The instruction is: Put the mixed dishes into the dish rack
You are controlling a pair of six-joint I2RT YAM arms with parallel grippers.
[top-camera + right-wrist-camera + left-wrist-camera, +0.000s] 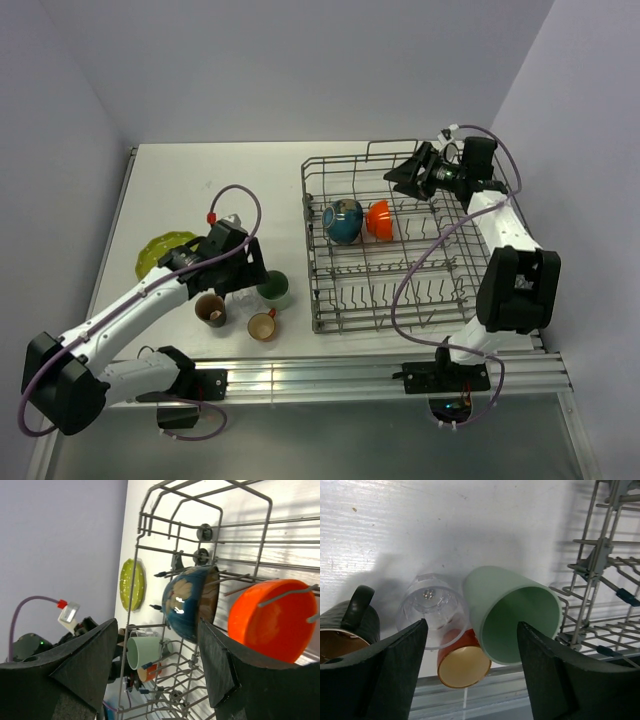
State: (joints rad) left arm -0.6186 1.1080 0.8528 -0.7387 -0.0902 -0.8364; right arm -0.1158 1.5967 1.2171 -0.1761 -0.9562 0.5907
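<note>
The dish rack (440,262) stands on the right of the table. In it the blue bowl (343,221) and the orange-red bowl (379,220) stand on edge side by side. My right gripper (402,178) is open and empty above the rack's far side; its view shows both bowls (186,602) (267,620). My left gripper (256,276) is open and empty just above the pale green cup (512,615), the clear glass (431,607) and the small orange cup (462,664). The dark brown mug (342,635) is at its left. The yellow-green plate (162,251) lies at the far left.
The rack's left wall (600,575) is right beside the green cup. The aluminium rail (330,378) runs along the table's near edge. Grey walls close the left, back and right.
</note>
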